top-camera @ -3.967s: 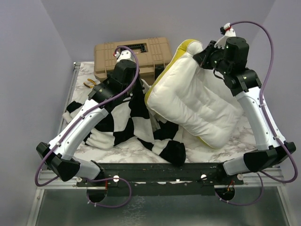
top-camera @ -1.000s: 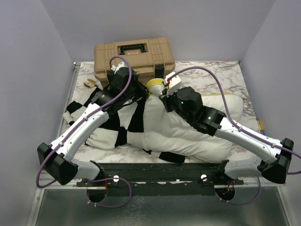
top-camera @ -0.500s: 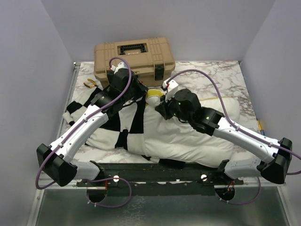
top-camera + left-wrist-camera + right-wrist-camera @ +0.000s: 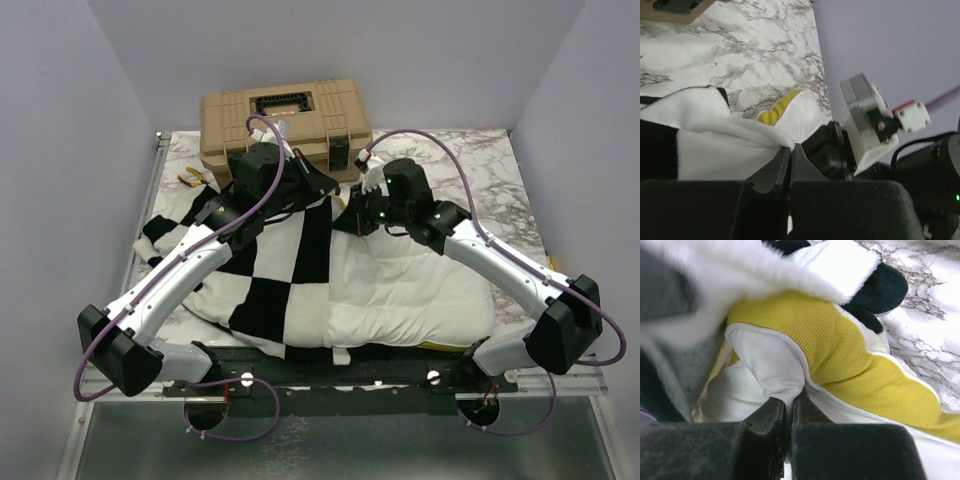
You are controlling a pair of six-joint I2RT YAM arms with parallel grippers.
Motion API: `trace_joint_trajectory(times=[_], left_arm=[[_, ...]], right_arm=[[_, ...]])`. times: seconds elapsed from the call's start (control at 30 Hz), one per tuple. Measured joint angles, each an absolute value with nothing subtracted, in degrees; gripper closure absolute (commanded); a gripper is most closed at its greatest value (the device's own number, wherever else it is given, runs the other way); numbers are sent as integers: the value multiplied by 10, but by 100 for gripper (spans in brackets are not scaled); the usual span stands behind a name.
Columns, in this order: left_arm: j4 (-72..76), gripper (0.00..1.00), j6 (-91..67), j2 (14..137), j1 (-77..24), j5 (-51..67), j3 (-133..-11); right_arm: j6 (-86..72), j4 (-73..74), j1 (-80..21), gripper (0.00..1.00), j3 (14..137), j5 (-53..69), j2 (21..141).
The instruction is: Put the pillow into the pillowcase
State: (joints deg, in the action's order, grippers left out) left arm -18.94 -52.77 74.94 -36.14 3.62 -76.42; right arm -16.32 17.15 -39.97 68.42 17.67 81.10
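Observation:
The white pillow (image 4: 410,285) lies across the table's middle, its left half under the black and cream checkered pillowcase (image 4: 290,270). My left gripper (image 4: 322,186) is shut on the pillowcase's cream edge (image 4: 735,135), held up near the toolbox. My right gripper (image 4: 350,218) is shut on a fold of the pillow's white fabric (image 4: 771,367) beside its yellow edge strip (image 4: 840,355), just under the pillowcase's edge (image 4: 805,270). The yellow corner (image 4: 777,107) also shows in the left wrist view, next to the right wrist.
A tan toolbox (image 4: 285,120) stands at the back left of the marble table (image 4: 470,165). A small yellow-handled tool (image 4: 190,178) lies left of it. Walls close in on both sides.
The pillow came down flat from the right and slid left. The left gripper pulled the pillowcase rightward over the pillow's left half. The right gripper moved down and left with the pillow's corner.

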Motion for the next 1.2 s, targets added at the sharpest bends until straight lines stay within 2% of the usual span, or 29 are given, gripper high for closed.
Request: trace_joint_trajectory(times=[0.37, 0.63, 0.87, 0.9, 1.0, 1.07, 1.13, 1.2], left_arm=[[-123, 100, -543, 752, -431, -4, -722], [-122, 100, -542, 835, -490, -37, -793], [-98, 100, -548, 839, -531, -86, -776], [-94, 100, -552, 831, -533, -95, -761], [-82, 100, -576, 788, -540, -139, -687], [-82, 100, -592, 761, -545, -171, -644], [-83, 100, -603, 743, -547, -196, -617], [-84, 100, -609, 732, -547, -221, -596]], right_arm=[[-236, 185, -318, 100, 725, 287, 815], [-363, 69, -247, 100, 639, 343, 813], [-432, -5, -209, 98, 616, 396, 821], [-432, -7, -209, 93, 615, 399, 823], [-404, 19, -210, 52, 618, 395, 823], [-370, 67, -212, 30, 630, 380, 823], [-326, 126, -212, 20, 653, 347, 822], [-281, 184, -209, 16, 681, 304, 818]])
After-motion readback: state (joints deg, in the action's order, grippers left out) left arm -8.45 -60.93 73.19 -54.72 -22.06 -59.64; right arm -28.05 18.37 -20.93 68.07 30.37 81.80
